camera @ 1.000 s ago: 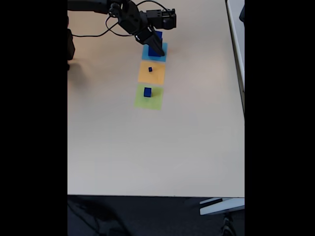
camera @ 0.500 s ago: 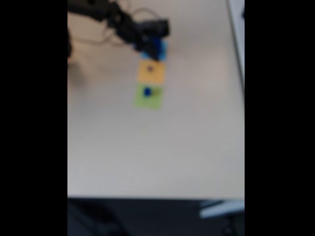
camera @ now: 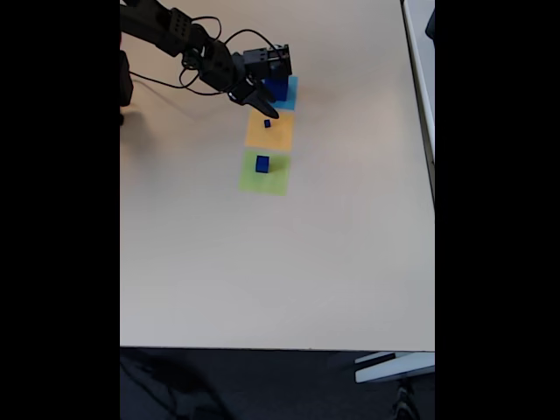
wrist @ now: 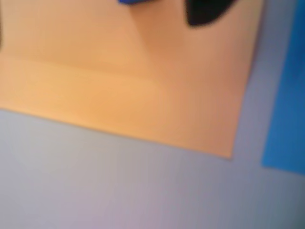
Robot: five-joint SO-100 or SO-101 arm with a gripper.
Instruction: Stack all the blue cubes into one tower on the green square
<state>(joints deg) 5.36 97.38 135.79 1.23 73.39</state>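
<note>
Pale beige counter [camera: 280, 262] fills the fixed view, with a dark floor strip along the lower edge and a second light surface at the right margin. Three flat squares lie in a column near the upper middle: the green square [camera: 263, 179] nearest the viewer, an orange square [camera: 276, 136] in the middle, and a light-blue square [camera: 291, 94] farthest.

One of the blue cubes, a mid-sized cube [camera: 262, 163], stands on the upper part of the green square. A much smaller cube [camera: 267, 123] sits on the orange square. A larger cube [camera: 277, 87] stands at the light-blue square, partly covered by the arm. All three stand apart; no tower is formed.

The black arm [camera: 175, 35] enters from the upper left and reaches rightward and down, cables looping above it. Its gripper [camera: 262, 107] points down at the boundary between the light-blue and orange squares, beside the larger cube. Its fingers are partly spread.

The wrist view is blurred. It shows the orange square [wrist: 124, 81] close up, the light-blue square [wrist: 288, 95] at the right edge, grey counter [wrist: 119, 191] below, a dark fingertip [wrist: 205, 12] at the top, and a sliver of dark blue [wrist: 136, 1] at the top edge.
</note>
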